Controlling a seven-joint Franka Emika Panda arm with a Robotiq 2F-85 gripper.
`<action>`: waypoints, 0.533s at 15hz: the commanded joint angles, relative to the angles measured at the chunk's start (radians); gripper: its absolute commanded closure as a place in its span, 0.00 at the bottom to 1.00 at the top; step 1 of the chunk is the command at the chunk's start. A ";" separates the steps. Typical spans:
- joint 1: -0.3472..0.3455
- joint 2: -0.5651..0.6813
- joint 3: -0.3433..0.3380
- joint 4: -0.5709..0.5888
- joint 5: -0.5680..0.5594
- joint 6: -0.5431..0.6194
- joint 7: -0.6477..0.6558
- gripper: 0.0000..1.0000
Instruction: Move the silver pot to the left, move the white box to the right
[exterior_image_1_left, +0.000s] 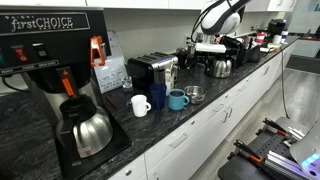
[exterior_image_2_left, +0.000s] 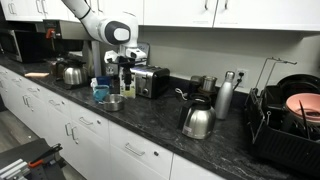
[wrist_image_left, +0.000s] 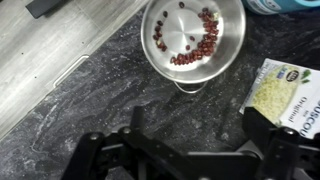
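- Our gripper (wrist_image_left: 185, 152) was open wide and held nothing.
- The silver pot (wrist_image_left: 195, 38) sat on the counter (wrist_image_left: 200, 115), just ahead of the gripper toward the top of the wrist view, not yet between its fingers (wrist_image_left: 98, 155).

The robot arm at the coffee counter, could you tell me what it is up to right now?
The arm's gripper hangs open and empty above the dark counter, just short of the silver pot, which holds small red pieces. A box with a printed front lies beside the pot, apart from it. Neither is gripped yet; in an exterior view the pot sits by a blue mug.
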 joint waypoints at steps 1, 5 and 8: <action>0.008 -0.021 0.019 0.036 0.017 0.045 0.031 0.00; 0.019 -0.041 0.039 0.079 0.005 0.066 0.056 0.00; 0.024 -0.045 0.052 0.091 0.026 0.062 0.044 0.00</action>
